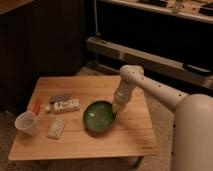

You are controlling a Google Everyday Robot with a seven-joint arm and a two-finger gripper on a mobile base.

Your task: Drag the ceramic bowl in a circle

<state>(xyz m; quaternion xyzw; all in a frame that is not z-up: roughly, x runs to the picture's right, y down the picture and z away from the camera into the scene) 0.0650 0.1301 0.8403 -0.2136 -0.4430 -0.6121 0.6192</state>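
Observation:
A green ceramic bowl (100, 116) sits on the wooden table (130, 137), near its middle. My gripper (118, 108) reaches down from the white arm at the right and meets the bowl's right rim. The arm's wrist is above the point of contact.
A white cup (26, 123) stands at the table's left edge. A white packet (56, 127) lies beside it. A boxed item (63, 104) and an orange object (36, 105) lie at the back left. A dark shelf unit (150, 55) stands behind the table.

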